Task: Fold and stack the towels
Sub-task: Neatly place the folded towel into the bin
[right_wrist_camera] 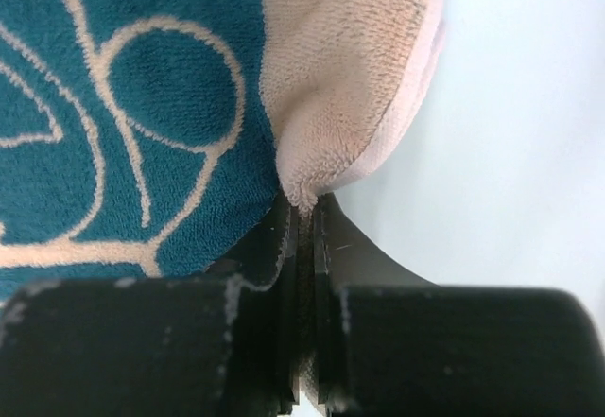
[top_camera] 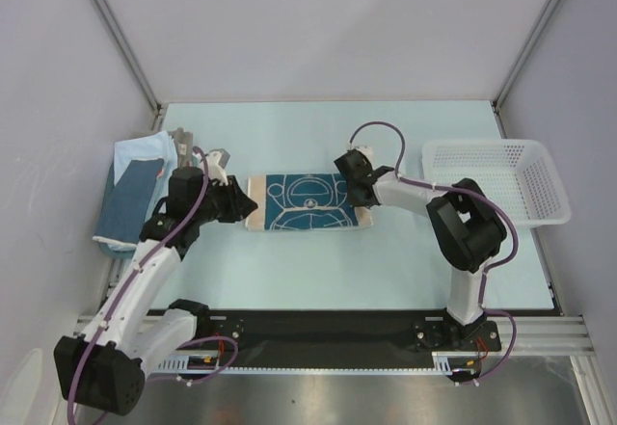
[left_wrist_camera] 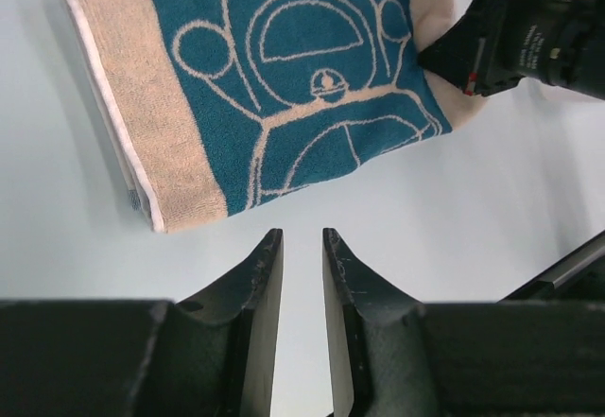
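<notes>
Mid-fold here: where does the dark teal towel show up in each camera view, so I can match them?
Top external: the dark teal towel lies flat at the centre of the picture.
Left wrist: towel across the upper half.
Right wrist: towel fills the left and top, close up.
Shared landmark: its tan end, pinched by the right gripper.

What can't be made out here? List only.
- Top view: how many towels are in the pile at left; they overlap, and the left arm covers its right edge.
- Right wrist view: how many layers of the teal towel the right gripper pinches; its fingers hide the fold.
- Left wrist view: the towel's far corner, behind the right gripper.
</notes>
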